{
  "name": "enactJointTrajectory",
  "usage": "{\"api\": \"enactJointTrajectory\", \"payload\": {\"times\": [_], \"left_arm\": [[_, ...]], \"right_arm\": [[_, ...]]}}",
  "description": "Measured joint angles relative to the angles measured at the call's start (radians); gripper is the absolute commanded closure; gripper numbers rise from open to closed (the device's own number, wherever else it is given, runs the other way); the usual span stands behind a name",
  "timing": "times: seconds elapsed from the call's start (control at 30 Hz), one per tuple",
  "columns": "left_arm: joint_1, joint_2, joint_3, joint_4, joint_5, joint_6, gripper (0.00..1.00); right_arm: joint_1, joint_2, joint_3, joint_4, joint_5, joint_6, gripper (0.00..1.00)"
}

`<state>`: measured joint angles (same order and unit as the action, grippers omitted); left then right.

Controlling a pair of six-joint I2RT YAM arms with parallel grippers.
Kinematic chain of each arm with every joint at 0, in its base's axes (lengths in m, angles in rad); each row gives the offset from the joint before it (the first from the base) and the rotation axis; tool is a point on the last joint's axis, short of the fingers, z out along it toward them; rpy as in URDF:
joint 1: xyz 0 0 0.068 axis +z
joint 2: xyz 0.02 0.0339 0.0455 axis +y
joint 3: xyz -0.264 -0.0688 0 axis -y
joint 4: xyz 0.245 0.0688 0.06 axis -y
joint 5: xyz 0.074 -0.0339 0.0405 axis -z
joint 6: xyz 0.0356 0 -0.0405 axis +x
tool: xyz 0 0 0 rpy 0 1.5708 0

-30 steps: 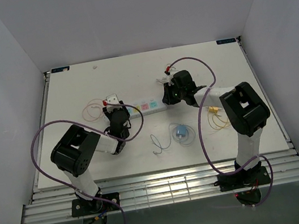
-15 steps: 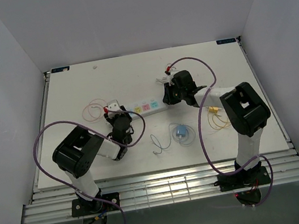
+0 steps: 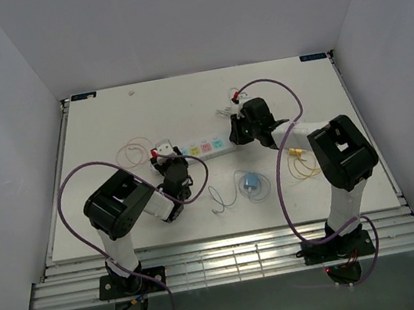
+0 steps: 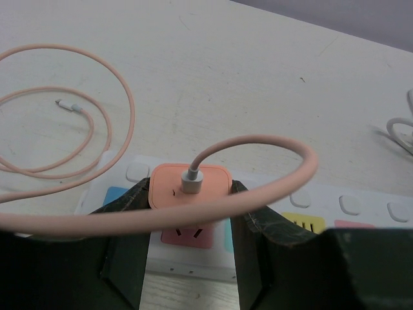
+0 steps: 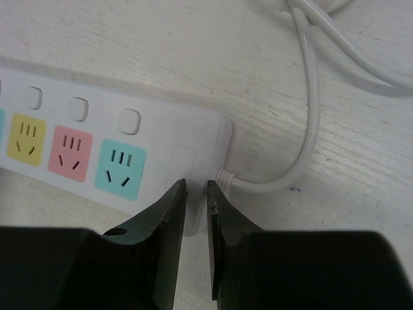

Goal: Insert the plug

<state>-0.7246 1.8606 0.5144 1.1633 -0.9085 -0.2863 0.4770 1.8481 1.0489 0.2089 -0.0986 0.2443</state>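
My left gripper (image 4: 190, 188) (image 3: 169, 161) is shut on an orange square plug (image 4: 208, 186), one finger on each side. A pink cable (image 4: 258, 144) runs from a white connector on the plug's top. The plug sits over the left end of the white power strip (image 4: 352, 208) (image 3: 207, 147), just beyond a pink socket (image 4: 187, 236). I cannot tell whether its pins are in. My right gripper (image 5: 195, 187) (image 3: 237, 134) has its jaws nearly together, a thin gap between them, tips on the strip's right end (image 5: 187, 139) by the cord exit.
The strip's white cord (image 5: 311, 123) loops away at the back right. The pink cable coils on the table left of the strip (image 3: 133, 149). A blue square plug with thin wire (image 3: 249, 183) lies nearer me. A yellow-ended cable (image 3: 300, 157) lies under the right arm.
My left gripper has moved right and slightly toward me with the plug, now over the strip's left end. The strip has shifted a little to the right. The right gripper stays on the strip's end.
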Motion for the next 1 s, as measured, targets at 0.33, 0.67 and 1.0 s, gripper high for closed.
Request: {"api": "enactJointTrajectory", "payload": {"times": [0.33, 0.67, 1.0], "left_arm": [[-0.026, 0.022, 0.057, -0.057, -0.041, 0.031, 1.0], [0.05, -0.048, -0.005, -0.083, 0.124, -0.124, 1.0], [0.04, -0.011, 0.047, -0.097, 0.122, -0.076, 1.0]], "right_arm": [[-0.007, -0.002, 0.0, -0.001, 0.024, -0.011, 0.76], [-0.008, -0.019, -0.018, -0.005, 0.021, -0.012, 0.76], [-0.019, -0.029, -0.026, -0.013, 0.027, -0.016, 0.77]]}}
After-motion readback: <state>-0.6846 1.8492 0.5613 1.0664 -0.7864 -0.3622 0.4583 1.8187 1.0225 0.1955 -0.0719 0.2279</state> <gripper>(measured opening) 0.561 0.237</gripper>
